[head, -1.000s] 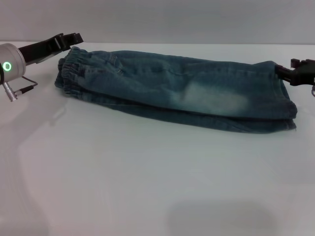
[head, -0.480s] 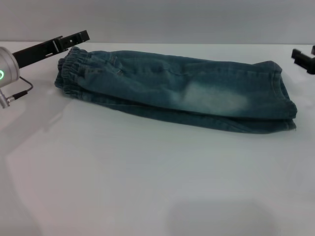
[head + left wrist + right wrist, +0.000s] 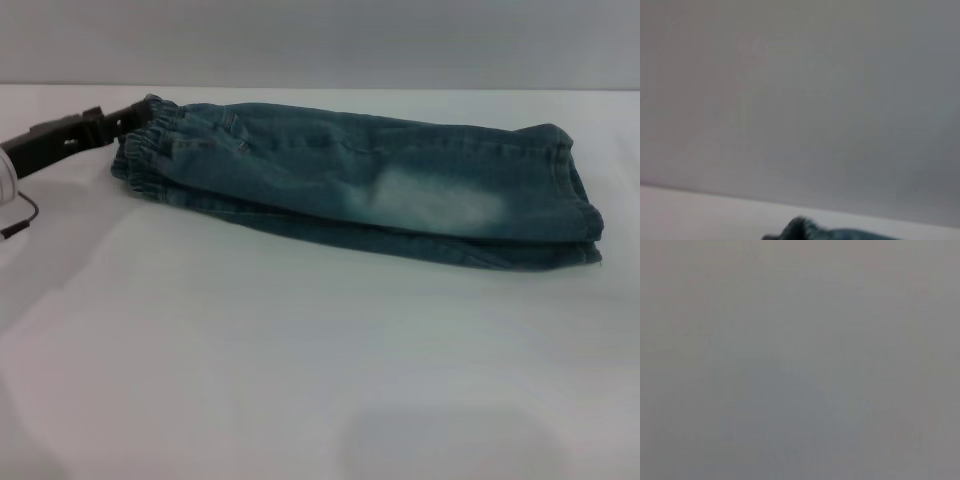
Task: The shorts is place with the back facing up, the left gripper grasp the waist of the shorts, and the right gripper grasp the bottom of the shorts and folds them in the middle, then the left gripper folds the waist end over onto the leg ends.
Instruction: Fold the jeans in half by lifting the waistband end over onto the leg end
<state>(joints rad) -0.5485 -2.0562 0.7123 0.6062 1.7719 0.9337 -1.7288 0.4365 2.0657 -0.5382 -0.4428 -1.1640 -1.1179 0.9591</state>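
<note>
The blue-green denim shorts (image 3: 360, 180) lie folded lengthwise on the white table (image 3: 300, 340), with a pale bleached patch on top. The ruffled waist (image 3: 145, 150) is at the left and the hemmed leg ends (image 3: 582, 205) are at the right. My left gripper (image 3: 138, 112) reaches in from the left edge, its black tip at the far corner of the waist. Whether it touches the cloth is unclear. A dark scrap of the shorts (image 3: 805, 231) shows in the left wrist view. The right gripper is out of view, and its wrist view shows only plain grey.
A grey wall (image 3: 320, 40) runs behind the table's far edge. White tabletop stretches in front of the shorts, with a faint shadow (image 3: 450, 440) near the front.
The right gripper left the leg ends and withdrew out of view to the right. The left gripper moved to the far corner of the waist. The shorts have not moved.
</note>
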